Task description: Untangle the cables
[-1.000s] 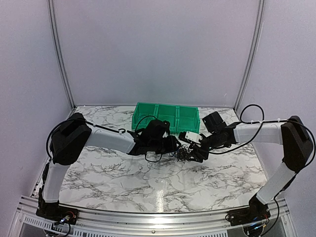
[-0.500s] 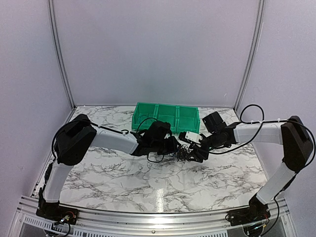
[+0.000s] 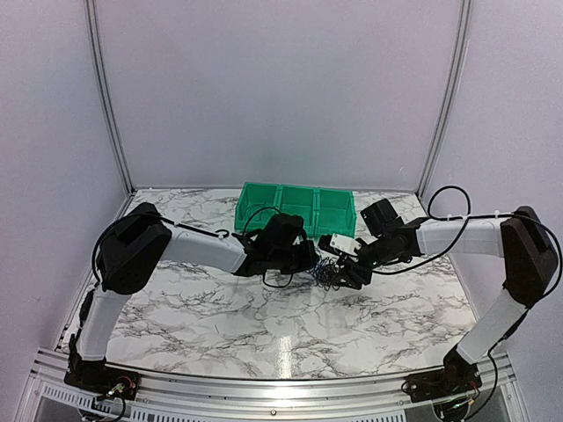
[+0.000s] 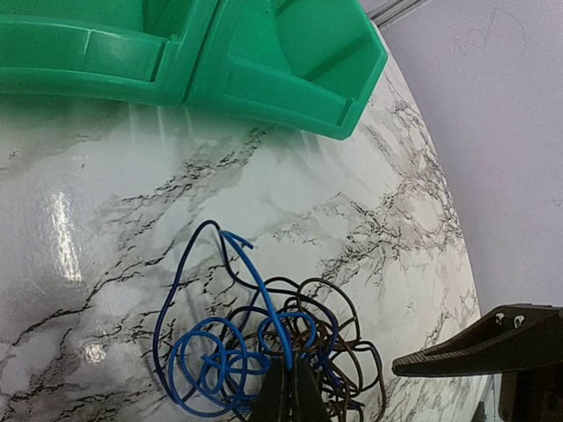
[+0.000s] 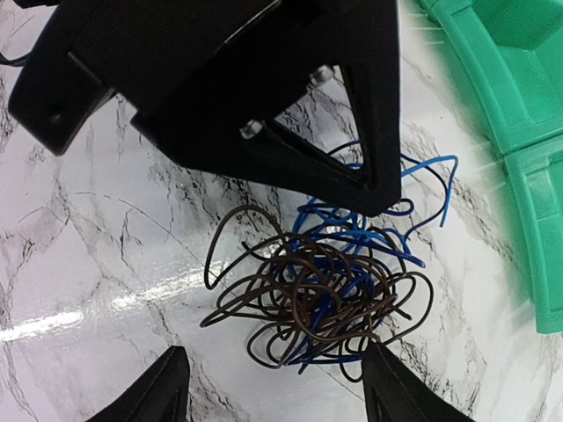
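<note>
- The left gripper (image 3: 313,260) has closed since a second ago. Its jaws were parted then; now they are clenched tip to tip on the blue wire (image 4: 260,283), which runs straight down into the pinch in the left wrist view.
- The left arm's elbow link has shifted slightly right and far over that second, and its wrist has come closer to the cable clump (image 3: 330,274).
- The right gripper (image 5: 274,383) has not moved and remains spread wide. Its two fingers sit at the right side of the clump with nothing grasped. Whether the right-hand finger touches the outermost brown loop, I cannot tell.
- The clump lies on the marble table (image 3: 220,321) between the two grippers: dark brown loops tangled with blue ones, and one blue end arching up free.
- The green bin (image 3: 296,207) stands just beyond the clump, which is near its right-hand corner but clear of its wall.
- Bare marble stretches on the near side of the clump as far as the arm bases, and also to the left and right of both wrists.
- On the far side, the bin and then the back wall limit movement.
</note>
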Robot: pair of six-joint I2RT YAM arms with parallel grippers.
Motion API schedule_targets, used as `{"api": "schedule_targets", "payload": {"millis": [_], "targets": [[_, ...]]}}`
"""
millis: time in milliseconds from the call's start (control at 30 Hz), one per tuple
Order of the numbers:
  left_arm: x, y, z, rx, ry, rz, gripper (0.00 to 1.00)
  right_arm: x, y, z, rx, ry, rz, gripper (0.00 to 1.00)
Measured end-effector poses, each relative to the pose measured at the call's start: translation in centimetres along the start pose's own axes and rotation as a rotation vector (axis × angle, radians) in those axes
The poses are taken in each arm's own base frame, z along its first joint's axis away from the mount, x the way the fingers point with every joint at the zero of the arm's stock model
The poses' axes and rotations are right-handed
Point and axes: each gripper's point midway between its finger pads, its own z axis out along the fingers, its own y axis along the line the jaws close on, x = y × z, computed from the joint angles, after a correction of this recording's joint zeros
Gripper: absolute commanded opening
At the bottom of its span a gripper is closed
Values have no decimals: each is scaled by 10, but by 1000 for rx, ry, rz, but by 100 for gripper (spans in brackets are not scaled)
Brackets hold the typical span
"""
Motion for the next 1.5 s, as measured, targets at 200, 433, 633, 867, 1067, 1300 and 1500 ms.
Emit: {"api": "schedule_targets", "payload": {"millis": [200, 433, 633, 867, 1067, 1300, 1500], "targets": [[1, 2, 0, -2, 1, 8, 0, 0, 0, 0, 1, 0, 1, 67], [12, 11, -2, -4, 17, 28, 0, 1, -2, 0, 9, 3, 4, 68], [19, 8, -21, 32, 43, 47, 0, -8, -7, -9, 38, -22, -3, 71], [11, -6, -63, 72, 25, 74, 0, -39, -17, -16, 40, -93, -6, 71], [11, -9, -84, 101, 7, 76, 0, -56, -23, 24, -12, -95, 46, 66], [35, 26, -94, 32, 40, 65, 16, -36, -12, 59, -49, -20, 99, 49], [38, 40, -100, -8, 28, 55, 27, -26, -11, 73, -57, 3, 111, 42]]}}
